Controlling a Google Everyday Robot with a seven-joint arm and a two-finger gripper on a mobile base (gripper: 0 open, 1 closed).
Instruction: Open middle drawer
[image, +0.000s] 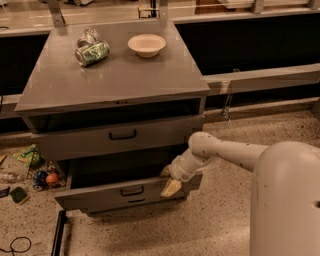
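Note:
The grey cabinet (115, 85) has three drawers. The middle drawer (100, 196), wide and shallow with a small black centre handle (131, 190), stands pulled well out, its dark inside showing. My gripper (168, 180) is at the right end of that drawer's front. One finger is inside the top edge and one yellowish fingertip (171, 188) is outside, and it is opening around the front panel. The top drawer (75, 142) above is slightly ajar. The bottom drawer is mostly hidden under the middle one.
A white bowl (146, 45) and a crushed green can (92, 52) lie on the cabinet top. Litter (35, 167) lies on the floor to the left. A black bar (57, 232) and a cable (15, 245) lie at the front left. Dark counters run behind.

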